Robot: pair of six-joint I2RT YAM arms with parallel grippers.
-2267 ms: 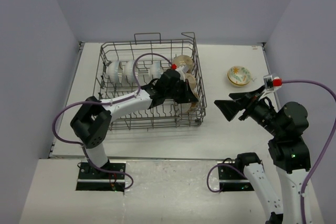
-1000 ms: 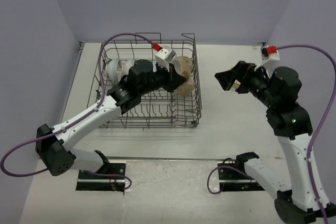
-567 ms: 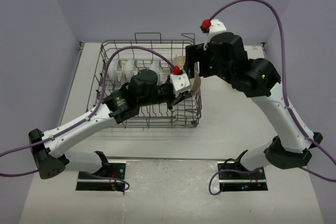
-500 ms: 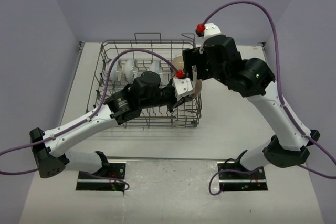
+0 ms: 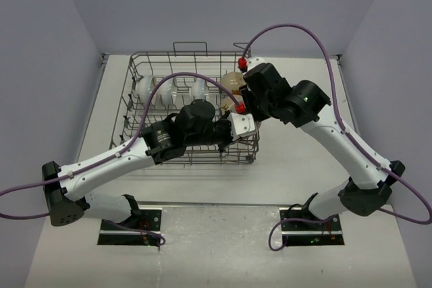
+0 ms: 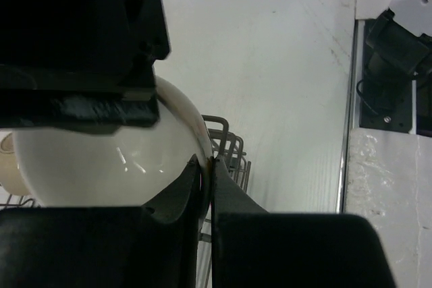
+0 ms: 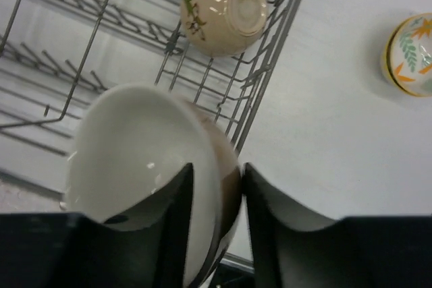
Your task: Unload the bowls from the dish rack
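Note:
A tan-brown bowl with a cream inside [image 7: 135, 153] hangs over the right end of the grey wire dish rack [image 5: 138, 65]. My left gripper [image 6: 204, 161] is shut on the rim of this bowl [image 6: 101, 166]. My right gripper [image 7: 217, 166] grips the same bowl's wall, one finger inside and one on the brown outside. In the top view both grippers meet near the rack's right side, with the right gripper [image 5: 251, 107] hiding the bowl. White bowls [image 5: 181, 92] stand in the rack's back row. A tan bowl [image 7: 226, 8] with a leaf sprig lies further in.
A yellow-floral bowl [image 7: 412, 55] sits on the white table to the right of the rack; the right arm covers it in the top view. The rack's right wall [image 7: 270, 92] runs just beneath the held bowl. Purple cables arch above both arms.
The right arm swung from the table's right side over to the rack, and its jaws closed on the bowl. The left gripper kept its hold and lifted the bowl.

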